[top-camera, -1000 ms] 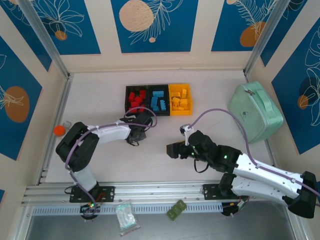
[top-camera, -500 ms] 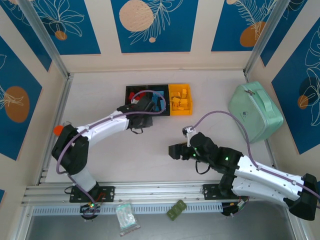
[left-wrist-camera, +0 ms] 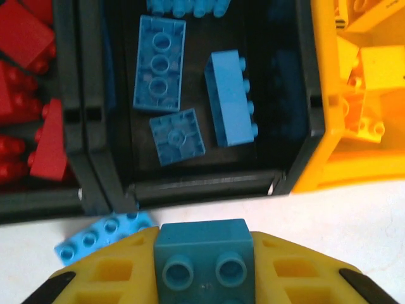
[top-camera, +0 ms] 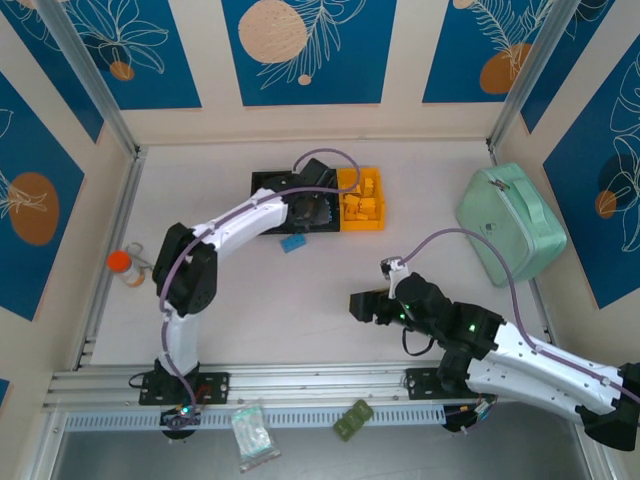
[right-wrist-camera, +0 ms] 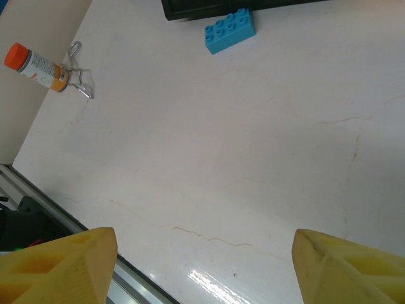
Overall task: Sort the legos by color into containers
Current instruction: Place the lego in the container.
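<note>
My left gripper [left-wrist-camera: 202, 269] is shut on a teal-blue lego [left-wrist-camera: 202, 253], just before the near wall of the middle black container [left-wrist-camera: 209, 187]. In that container lie several blue legos [left-wrist-camera: 231, 98]. Red legos [left-wrist-camera: 22, 44] fill the left black container [top-camera: 262, 188], and yellow ones [left-wrist-camera: 373, 69] the yellow-orange container [top-camera: 360, 222]. Another blue lego [top-camera: 293, 243] lies on the table in front of the containers, seen also in the left wrist view [left-wrist-camera: 101, 235] and the right wrist view [right-wrist-camera: 230, 30]. In the top view my left gripper [top-camera: 312, 208] hangs over the middle container. My right gripper [top-camera: 360, 305] stands open over bare table, nothing between its fingers [right-wrist-camera: 60, 263].
A large mint-green case [top-camera: 510, 222] sits at the right. A small bottle with an orange cap [top-camera: 127, 266] lies by the left wall, a wire clip [right-wrist-camera: 79, 85] beside it. A plastic bag [top-camera: 253, 432] and a dark green flat piece [top-camera: 353, 418] lie below the rail.
My left arm has swung away from me and to the right, from the table in front of the containers to over the middle one. The right arm drew back slightly.
</note>
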Robot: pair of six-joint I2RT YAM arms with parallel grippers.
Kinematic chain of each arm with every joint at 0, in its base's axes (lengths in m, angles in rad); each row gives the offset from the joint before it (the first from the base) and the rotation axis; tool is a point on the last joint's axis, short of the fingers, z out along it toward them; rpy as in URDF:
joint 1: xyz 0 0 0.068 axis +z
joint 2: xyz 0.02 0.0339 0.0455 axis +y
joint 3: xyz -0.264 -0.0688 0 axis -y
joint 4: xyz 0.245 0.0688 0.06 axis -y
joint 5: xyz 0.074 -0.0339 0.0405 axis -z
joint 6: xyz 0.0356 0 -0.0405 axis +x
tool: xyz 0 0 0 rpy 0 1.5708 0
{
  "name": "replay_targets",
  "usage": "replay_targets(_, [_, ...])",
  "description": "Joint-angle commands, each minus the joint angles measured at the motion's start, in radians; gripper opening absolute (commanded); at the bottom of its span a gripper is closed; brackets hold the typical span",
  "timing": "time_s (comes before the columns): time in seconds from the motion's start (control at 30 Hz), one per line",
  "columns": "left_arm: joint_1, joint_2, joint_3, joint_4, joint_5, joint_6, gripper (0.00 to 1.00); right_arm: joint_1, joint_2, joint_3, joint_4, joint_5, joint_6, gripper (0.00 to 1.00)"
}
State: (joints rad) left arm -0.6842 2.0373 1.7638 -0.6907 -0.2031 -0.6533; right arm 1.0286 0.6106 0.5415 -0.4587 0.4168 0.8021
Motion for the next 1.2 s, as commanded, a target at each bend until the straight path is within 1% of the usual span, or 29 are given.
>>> replay_targets(0.0, [0.036, 0.084, 0.138, -0.092, 0.014, 0.037, 0.29, 0.01, -0.028, -0.014, -0.049, 0.037, 0.023, 0.73])
replay_targets(0.17, [0.067, 0.2, 0.294, -0.134, 0.007, 0.052, 0.3, 0.009, -0.046, -0.018, -0.07, 0.049, 0.03, 0.73])
replay_targets(0.3, [0.091, 0.285, 0.398, -0.155, 0.037, 0.056, 0.31, 0.008, -0.046, -0.018, -0.075, 0.054, 0.029, 0.73])
replay_targets(0.53, [0.097, 0.413, 0.598, -0.18, 0.05, 0.103, 0.33, -0.005, -0.046, -0.013, -0.088, 0.052, 0.029, 0.73])
replay_targets(0.67, [0.105, 0.475, 0.694, -0.213, 0.057, 0.104, 0.35, -0.01, -0.047, -0.017, -0.088, 0.05, 0.032, 0.73])
replay_targets(0.77, [0.107, 0.486, 0.712, -0.207, 0.062, 0.1, 0.39, -0.016, -0.046, -0.021, -0.086, 0.046, 0.034, 0.73])
replay_targets(0.9, [0.108, 0.474, 0.713, -0.206, 0.064, 0.097, 0.55, -0.026, -0.046, -0.023, -0.075, 0.035, 0.029, 0.73])
replay_targets(0.93, [0.108, 0.466, 0.711, -0.211, 0.066, 0.097, 0.57, -0.027, -0.045, -0.024, -0.071, 0.033, 0.028, 0.73])
replay_targets(1.0, [0.105, 0.448, 0.709, -0.225, 0.07, 0.1, 0.6, -0.032, -0.039, -0.025, -0.062, 0.031, 0.026, 0.73])
replay_targets(1.07, [0.101, 0.413, 0.693, -0.233, 0.075, 0.103, 0.6, -0.031, -0.03, -0.024, -0.053, 0.03, 0.021, 0.74])
replay_targets(1.17, [0.092, 0.315, 0.584, -0.189, 0.094, 0.111, 0.61, -0.032, 0.0, -0.012, -0.047, 0.037, 0.014, 0.75])
